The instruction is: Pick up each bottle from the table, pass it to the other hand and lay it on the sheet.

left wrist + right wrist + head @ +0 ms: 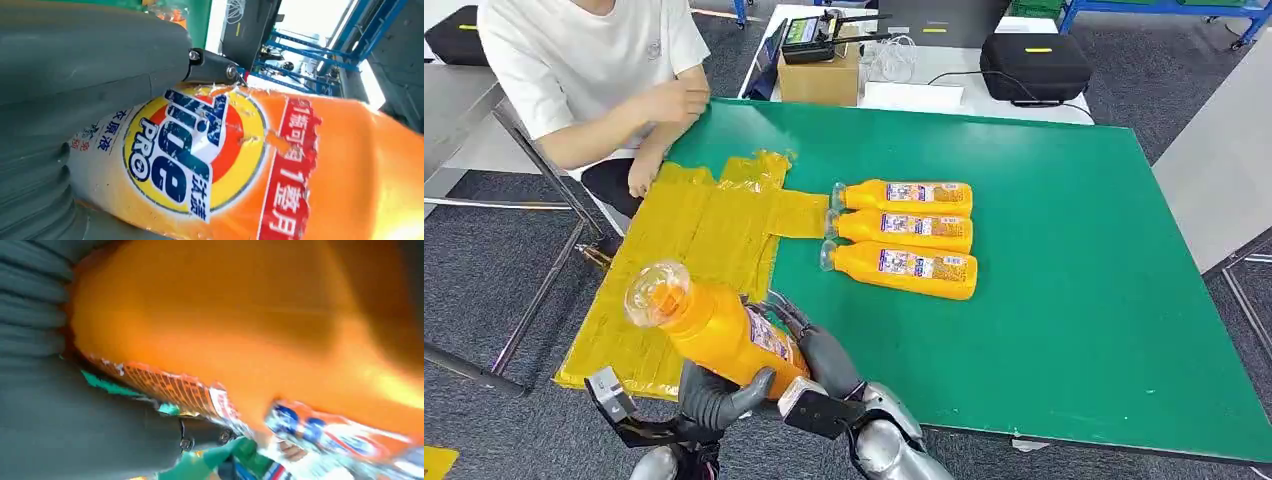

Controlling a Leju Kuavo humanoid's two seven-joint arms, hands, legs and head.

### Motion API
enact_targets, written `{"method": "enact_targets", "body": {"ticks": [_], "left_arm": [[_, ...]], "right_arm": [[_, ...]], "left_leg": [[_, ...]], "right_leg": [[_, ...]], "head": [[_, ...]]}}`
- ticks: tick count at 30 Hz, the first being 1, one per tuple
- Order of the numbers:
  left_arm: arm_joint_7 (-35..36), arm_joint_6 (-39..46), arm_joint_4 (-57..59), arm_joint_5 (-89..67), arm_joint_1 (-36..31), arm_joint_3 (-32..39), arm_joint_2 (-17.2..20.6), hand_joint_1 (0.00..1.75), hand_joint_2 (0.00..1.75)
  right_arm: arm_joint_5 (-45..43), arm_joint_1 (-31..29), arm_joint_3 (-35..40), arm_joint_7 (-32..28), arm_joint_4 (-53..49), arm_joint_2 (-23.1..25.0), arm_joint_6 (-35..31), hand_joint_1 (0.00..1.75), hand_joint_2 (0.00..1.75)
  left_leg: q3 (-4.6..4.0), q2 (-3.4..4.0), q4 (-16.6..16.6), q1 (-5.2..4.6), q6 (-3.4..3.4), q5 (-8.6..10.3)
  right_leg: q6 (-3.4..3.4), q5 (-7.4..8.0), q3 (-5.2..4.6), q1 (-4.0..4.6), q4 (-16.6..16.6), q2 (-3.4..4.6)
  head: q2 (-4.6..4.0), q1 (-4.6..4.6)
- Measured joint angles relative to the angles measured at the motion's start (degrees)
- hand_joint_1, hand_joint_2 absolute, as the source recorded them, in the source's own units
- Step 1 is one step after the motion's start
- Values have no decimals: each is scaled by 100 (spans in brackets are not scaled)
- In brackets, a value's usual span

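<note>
Now both hands, L [714, 395] & R [819, 350], grip bottle [714, 325], cap aimed up-left.

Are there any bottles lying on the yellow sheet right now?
No, the yellow sheet is bare; three bottles lie beside it on the green table.

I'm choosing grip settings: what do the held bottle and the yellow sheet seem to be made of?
Held bottle: probably smooth glossy orange plastic with a clear cap, going by the sheen and a printed label peeling at its edges. Yellow sheet: looks like thin plastic film or taped strips, wrinkled and faintly shiny; exact material unclear.
</note>
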Motion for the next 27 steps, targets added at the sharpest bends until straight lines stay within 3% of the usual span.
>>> {"method": "enact_targets", "body": {"ticks": [5, 10, 22, 27], "left_arm": [[48, 471, -65, -316, 17, 131, 37, 175, 175], [28, 2355, -267, -2800, 173, 488, 212, 175, 175], [494, 3981, -85, -5669, 28, 1045, 608, 175, 175], [767, 4019, 464, -6440, -355, 909, 973, 175, 175]], "right_arm": [[-31, 234, -172, -111, -297, -9, -671, 0, 0], [-142, 512, -586, -238, -715, -15, -1768, 0, 0], [-649, 833, -916, -487, -1200, -4, -1654, 0, 0], [-730, 820, -894, -540, -1200, 24, -1328, 0, 0]], "left_leg": [[-1, 0, 0, 0, 0, 0], [0, 0, -1, 0, 0, 0], [2, 0, -1, 0, 0, 0], [2, -1, -1, 3, -1, 2]], "right_leg": [[0, 0, 0, 0, 0, 0], [0, 0, -1, 0, 0, 0], [0, 0, 0, 0, 0, 0], [0, 0, 0, 2, 2, 0]], "head": [[0, 0], [0, 0], [0, 0], [0, 0]]}}
